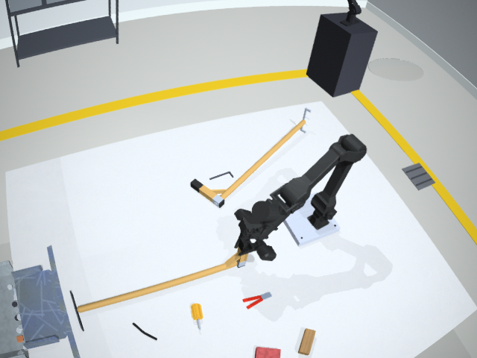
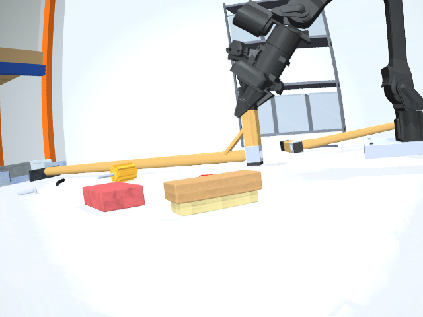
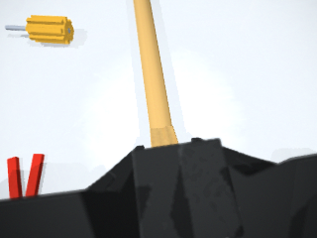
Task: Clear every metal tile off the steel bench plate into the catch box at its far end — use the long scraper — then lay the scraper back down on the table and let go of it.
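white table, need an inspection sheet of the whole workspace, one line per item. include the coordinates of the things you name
surface: white table (image 1: 153, 231), pale and flat, arm base standing on it
job's things: long scraper (image 1: 162, 284) (image 2: 191, 160) (image 3: 155, 74), blade just off the near edge of the steel bench plate (image 1: 42, 300); small round pieces and an orange one in the box area beyond
clutter: hooked tool (image 1: 265, 157), hex key (image 1: 221, 175), red-handled pliers (image 1: 254, 299), yellow screwdriver (image 1: 197, 311) (image 2: 123, 172) (image 3: 50, 30), red block (image 1: 267, 352) (image 2: 114, 197), wood-backed brush (image 1: 307, 341) (image 2: 213, 185)
grippers: jaws shut on the scraper's upright grip
cables: short black piece (image 1: 144, 331), possibly cable
surroundings: yellow floor line (image 1: 162, 94), dark pedestal (image 1: 331, 54)
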{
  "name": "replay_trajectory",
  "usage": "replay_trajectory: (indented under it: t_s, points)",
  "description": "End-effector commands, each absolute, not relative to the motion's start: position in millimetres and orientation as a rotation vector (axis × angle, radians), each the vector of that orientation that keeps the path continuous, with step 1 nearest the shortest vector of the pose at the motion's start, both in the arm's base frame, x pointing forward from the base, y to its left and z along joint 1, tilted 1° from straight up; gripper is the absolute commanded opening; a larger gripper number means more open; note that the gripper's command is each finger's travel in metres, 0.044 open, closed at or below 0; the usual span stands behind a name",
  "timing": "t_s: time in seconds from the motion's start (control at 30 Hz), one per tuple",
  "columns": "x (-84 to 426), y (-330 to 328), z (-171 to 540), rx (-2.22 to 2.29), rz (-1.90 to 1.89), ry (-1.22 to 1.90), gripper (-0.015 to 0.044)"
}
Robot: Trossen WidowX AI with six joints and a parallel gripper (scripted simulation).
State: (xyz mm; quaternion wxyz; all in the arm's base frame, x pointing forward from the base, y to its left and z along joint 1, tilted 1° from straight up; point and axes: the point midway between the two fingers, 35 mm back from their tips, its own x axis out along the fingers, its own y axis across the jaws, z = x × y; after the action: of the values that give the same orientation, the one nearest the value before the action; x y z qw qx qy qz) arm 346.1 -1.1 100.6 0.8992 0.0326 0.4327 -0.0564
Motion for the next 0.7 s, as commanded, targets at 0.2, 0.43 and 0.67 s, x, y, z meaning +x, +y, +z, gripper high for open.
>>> replay_trajectory:
  t_s: [0.2, 0.43, 0.67]
  points:
    - [342, -15, 103, 0.07, -0.124, 0.884, 0.0]
    - [339, -24, 102, 0.07, -0.127, 0.885, 0.0]
    - [336, -32, 101, 0.07, -0.13, 0.887, 0.0]
